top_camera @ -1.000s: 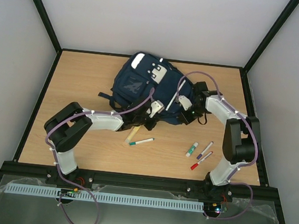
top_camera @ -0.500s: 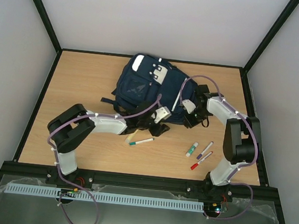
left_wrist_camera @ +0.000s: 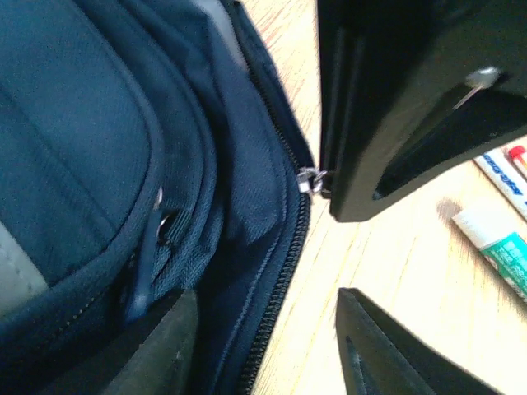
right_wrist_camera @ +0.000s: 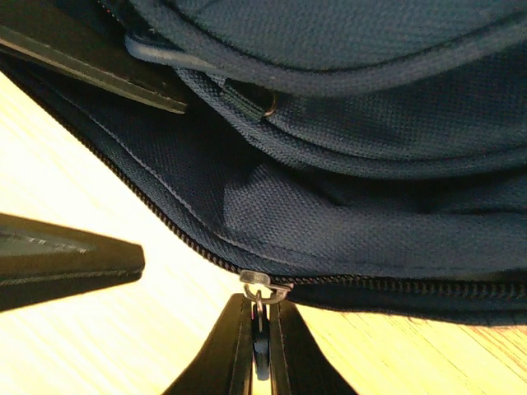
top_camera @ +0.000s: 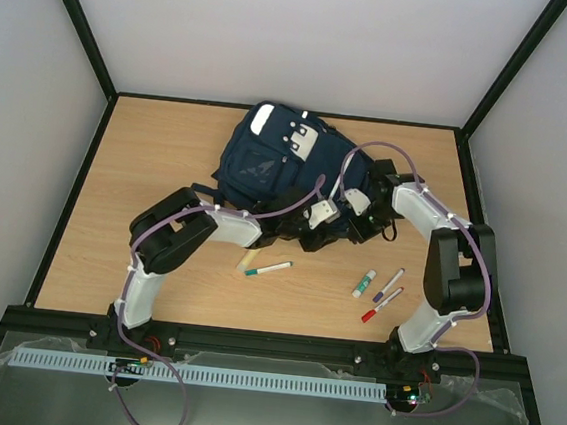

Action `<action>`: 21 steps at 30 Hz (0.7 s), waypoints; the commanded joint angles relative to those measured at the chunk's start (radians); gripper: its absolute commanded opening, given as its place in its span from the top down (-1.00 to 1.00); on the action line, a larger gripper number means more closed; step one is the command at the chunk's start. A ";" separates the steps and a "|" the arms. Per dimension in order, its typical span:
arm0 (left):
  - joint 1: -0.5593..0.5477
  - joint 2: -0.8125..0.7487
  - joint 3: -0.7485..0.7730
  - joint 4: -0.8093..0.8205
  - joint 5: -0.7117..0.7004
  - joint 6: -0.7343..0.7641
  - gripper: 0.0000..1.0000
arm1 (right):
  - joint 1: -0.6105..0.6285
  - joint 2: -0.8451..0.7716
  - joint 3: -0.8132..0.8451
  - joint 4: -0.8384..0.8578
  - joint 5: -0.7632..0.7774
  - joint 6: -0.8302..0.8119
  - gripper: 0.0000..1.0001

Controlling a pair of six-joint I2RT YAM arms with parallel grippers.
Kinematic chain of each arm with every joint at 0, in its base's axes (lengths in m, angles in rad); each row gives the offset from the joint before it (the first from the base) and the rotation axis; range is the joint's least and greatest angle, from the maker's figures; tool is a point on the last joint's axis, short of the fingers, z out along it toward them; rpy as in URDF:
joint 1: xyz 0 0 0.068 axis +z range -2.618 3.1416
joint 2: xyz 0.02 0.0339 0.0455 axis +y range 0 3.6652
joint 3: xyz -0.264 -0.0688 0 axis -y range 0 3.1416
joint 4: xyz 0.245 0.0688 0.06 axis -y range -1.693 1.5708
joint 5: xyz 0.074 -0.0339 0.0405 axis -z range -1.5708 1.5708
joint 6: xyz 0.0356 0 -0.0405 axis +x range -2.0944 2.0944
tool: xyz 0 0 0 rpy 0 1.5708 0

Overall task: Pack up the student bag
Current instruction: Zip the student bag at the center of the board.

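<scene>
**A:** Bag (top_camera: 264, 165), where is it?

**B:** Lying on the table (top_camera: 137, 168), mostly beyond both sets of fingers, with its zipped edge reaching them. In the right wrist view navy cloth fills everything ahead of the fingertips, and the zip runs across just past them.

**A:** And the right gripper (right_wrist_camera: 260, 301)?

**B:** Closed tight on the zip pull (right_wrist_camera: 265, 281). The tab is pinched between the two tips, and the metal slider sits right at their ends.

**A:** The left gripper (left_wrist_camera: 265, 300)?

**B:** Its fingers stand apart and hold nothing. The zip seam passes through the gap, with one finger (left_wrist_camera: 160, 350) over the cloth and the other over bare wood.

**A:** How near are the two grippers?

**B:** Close. From the left wrist, the right gripper is the black block just ahead of the left fingers and to their right, with the pull at its tip. From the right wrist, one left finger lies on the wood beside the right tips. The other is further ahead, against the bag.

**A:** Anything else around them?

**B:** Three markers (top_camera: 389, 285) lie on the wood on the near side of the right fingers, apart from the bag. A green pen (top_camera: 268, 268) and a pale yellow strip (top_camera: 248, 261) lie on the near side of the left fingers.
</scene>
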 commanded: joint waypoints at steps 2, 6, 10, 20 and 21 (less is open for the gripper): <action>0.016 0.068 0.059 0.039 0.033 0.005 0.29 | -0.044 0.004 -0.015 -0.035 -0.044 -0.013 0.98; 0.020 0.099 0.097 0.028 0.065 -0.025 0.81 | -0.070 0.008 -0.078 0.070 -0.065 -0.025 0.89; 0.021 0.103 0.099 0.040 0.073 -0.063 0.95 | -0.071 0.008 -0.138 0.151 -0.083 -0.033 0.63; 0.022 0.086 0.086 0.043 0.065 -0.089 0.95 | -0.073 -0.050 -0.212 0.283 -0.067 0.010 0.43; 0.022 0.084 0.086 0.044 0.067 -0.092 0.95 | -0.073 -0.064 -0.219 0.297 -0.070 0.022 0.42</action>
